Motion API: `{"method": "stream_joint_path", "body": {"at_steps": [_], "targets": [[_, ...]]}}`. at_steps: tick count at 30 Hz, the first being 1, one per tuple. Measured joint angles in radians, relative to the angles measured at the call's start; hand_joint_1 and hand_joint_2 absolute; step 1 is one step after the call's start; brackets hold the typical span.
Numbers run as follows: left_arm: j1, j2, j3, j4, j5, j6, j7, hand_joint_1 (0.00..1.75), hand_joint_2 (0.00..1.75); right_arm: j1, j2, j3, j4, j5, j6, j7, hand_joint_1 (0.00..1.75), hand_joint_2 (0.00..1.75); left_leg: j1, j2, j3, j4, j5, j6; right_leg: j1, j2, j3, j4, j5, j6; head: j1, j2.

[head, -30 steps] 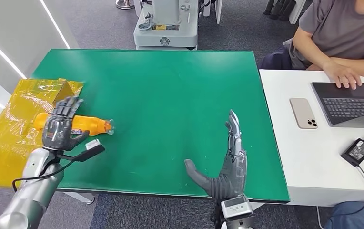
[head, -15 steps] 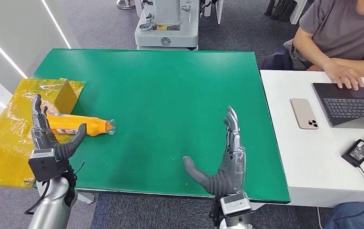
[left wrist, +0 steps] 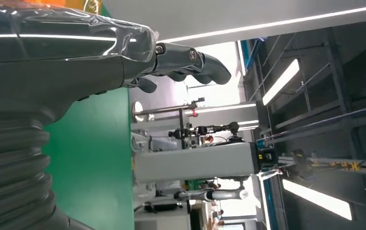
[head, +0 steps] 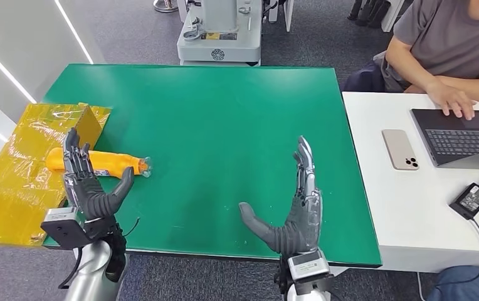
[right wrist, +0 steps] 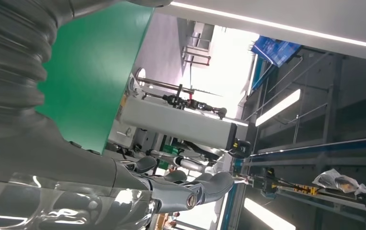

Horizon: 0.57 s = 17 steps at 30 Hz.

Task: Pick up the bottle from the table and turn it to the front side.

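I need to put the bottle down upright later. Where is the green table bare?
The green table is bare from the bottle across to the right hand and to its far edge. The left corner is crowded: yellow wrapping, bottle, left hand.

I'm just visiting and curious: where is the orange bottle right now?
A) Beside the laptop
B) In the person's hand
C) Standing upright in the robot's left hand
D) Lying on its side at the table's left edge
D: the orange bottle lies flat on the green table, partly over the yellow wrap, beyond the empty left hand.
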Motion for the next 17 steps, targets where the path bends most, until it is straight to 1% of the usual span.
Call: {"method": "stream_joint_path", "body": {"at_steps": [6,14,17], "targets": [[0.019,-0.034,-0.02,-0.025,0.065,0.027,0.0,0.0,1.75,-0.003,0.0,0.003,0.001,0.0,-0.009,0.0,0.0,1.75,0.0,0.0,0.0,0.0,0.0,0.0,0.0,0.0,0.0,0.0,0.0,0.0,0.0,0.0],[0.069,-0.069,-0.041,-0.09,0.045,0.08,0.0,0.0,1.75,-0.003,0.0,0.004,0.008,-0.002,-0.005,0.005,0.0,1.75,0.0,0.0,0.0,0.0,0.0,0.0,0.0,0.0,0.0,0.0,0.0,0.0,0.0,0.0],[0.084,-0.077,-0.052,-0.111,0.039,0.086,0.0,0.0,1.75,-0.003,0.0,0.004,0.012,-0.002,0.004,0.006,0.0,1.75,0.0,-0.001,0.0,0.0,0.0,0.0,0.0,0.0,0.0,0.0,0.0,0.0,0.0,0.0]]}}
